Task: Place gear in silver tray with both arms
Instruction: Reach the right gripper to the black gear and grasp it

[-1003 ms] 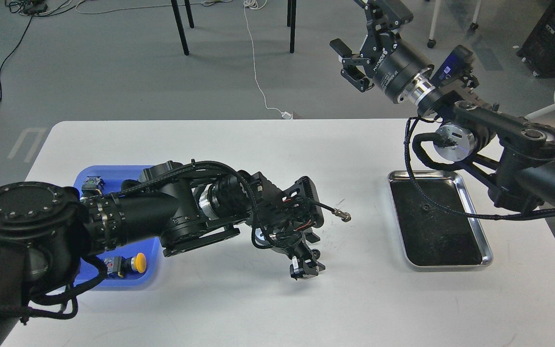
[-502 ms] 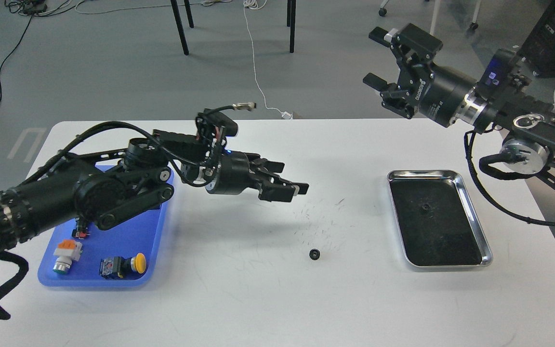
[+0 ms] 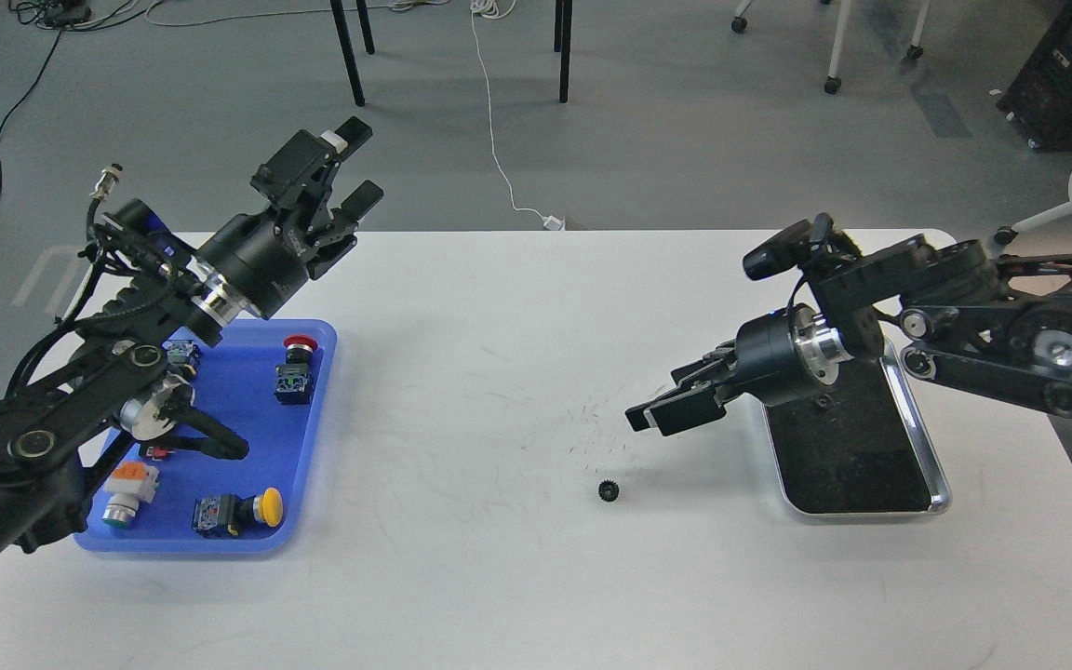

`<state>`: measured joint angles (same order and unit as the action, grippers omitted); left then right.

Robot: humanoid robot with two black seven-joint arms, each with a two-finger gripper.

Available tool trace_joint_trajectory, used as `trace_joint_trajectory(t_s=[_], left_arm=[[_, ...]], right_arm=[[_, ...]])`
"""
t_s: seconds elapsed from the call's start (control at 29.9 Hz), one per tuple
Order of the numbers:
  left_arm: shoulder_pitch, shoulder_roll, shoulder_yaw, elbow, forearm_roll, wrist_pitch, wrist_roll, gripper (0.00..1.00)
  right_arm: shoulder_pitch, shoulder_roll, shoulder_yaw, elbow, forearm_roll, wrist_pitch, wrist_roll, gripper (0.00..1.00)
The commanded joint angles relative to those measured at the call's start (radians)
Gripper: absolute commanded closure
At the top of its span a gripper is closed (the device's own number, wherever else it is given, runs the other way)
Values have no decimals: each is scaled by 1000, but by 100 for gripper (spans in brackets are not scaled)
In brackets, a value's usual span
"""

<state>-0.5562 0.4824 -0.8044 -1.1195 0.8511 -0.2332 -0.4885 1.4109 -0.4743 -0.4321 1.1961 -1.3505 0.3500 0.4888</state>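
A small black gear lies loose on the white table near its middle. The silver tray sits at the right; my right arm covers its upper part. A small dark part lies on the tray's dark floor. My right gripper hovers low over the table just left of the tray, up and to the right of the gear, fingers wide open and empty. My left gripper is raised over the table's far left edge, above the blue tray, open and empty.
A blue plastic tray at the left holds several push buttons and switches, including a red one and a yellow one. Chair legs and cables stand on the floor behind the table.
My left arm has let go of the gear on the table and swung back up to the left. My right arm has come down from high at the back to just left of the silver tray.
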Motion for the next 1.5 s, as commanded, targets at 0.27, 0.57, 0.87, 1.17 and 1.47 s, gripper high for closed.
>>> trace_joint_trajectory(t_s=[0.27, 0.57, 0.87, 1.17, 1.47], left_arm=[[16, -1, -33, -3, -53, -3, 0, 2], [18, -18, -24, -3, -55, -3, 0, 2], [16, -24, -26, -2, -55, -3, 0, 2], [16, -18, -26, -2, -55, -3, 0, 2], [18, -15, -27, -3, -55, -3, 0, 2]], right_arm=[[40, 313, -232, -122, -138, -135, 0, 7], [-1, 352, -278, -171, -136, -226, 0, 28], [-26, 362, -281, -170, -136, -249, 0, 42], [-17, 361, -306, -162, -139, -249, 0, 49], [0, 352, -313, -145, -141, -243, 0, 49]])
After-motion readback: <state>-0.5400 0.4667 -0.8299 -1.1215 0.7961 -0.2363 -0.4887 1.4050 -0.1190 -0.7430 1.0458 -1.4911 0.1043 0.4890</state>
